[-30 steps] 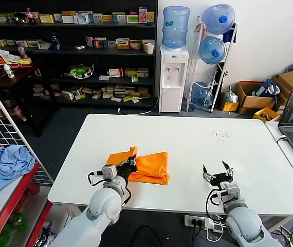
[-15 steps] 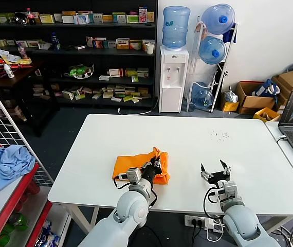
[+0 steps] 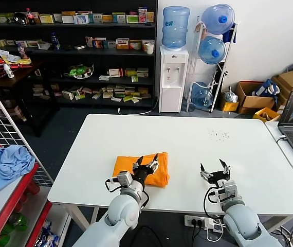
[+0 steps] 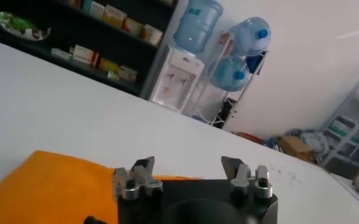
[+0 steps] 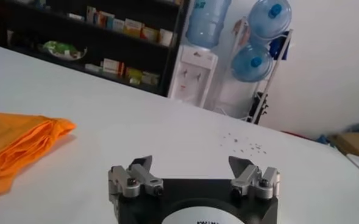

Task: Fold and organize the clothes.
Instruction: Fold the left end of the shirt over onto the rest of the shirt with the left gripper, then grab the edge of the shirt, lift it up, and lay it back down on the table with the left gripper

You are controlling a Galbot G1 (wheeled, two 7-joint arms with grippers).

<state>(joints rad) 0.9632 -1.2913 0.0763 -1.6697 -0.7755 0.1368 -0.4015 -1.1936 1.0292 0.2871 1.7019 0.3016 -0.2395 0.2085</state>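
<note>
Orange shirt (image 3: 136,170) lies folded into a compact rectangle on the white table (image 3: 187,144), near the front edge, left of centre. Left gripper (image 3: 146,164) sits over the shirt's middle, jaws apart and holding nothing. Right gripper (image 3: 215,171) hovers over bare table at about 3 o'clock from the shirt, well apart from it, jaws wide apart, empty. Head view gives the whole fold outline but the left gripper and wrist cover part of its middle and near edge. Left wrist view shows both fingers (image 4: 135,176) spread, the orange cloth (image 4: 51,189) under and beyond one finger only; the rest of the shirt is cut off by the frame. Right wrist view catches what the head view doesn't: the stacked layered edge of the shirt (image 5: 21,146) from the side, several folds visible. Lettering not visible in any view. Can't tell if the left fingertips touch the cloth.
</note>
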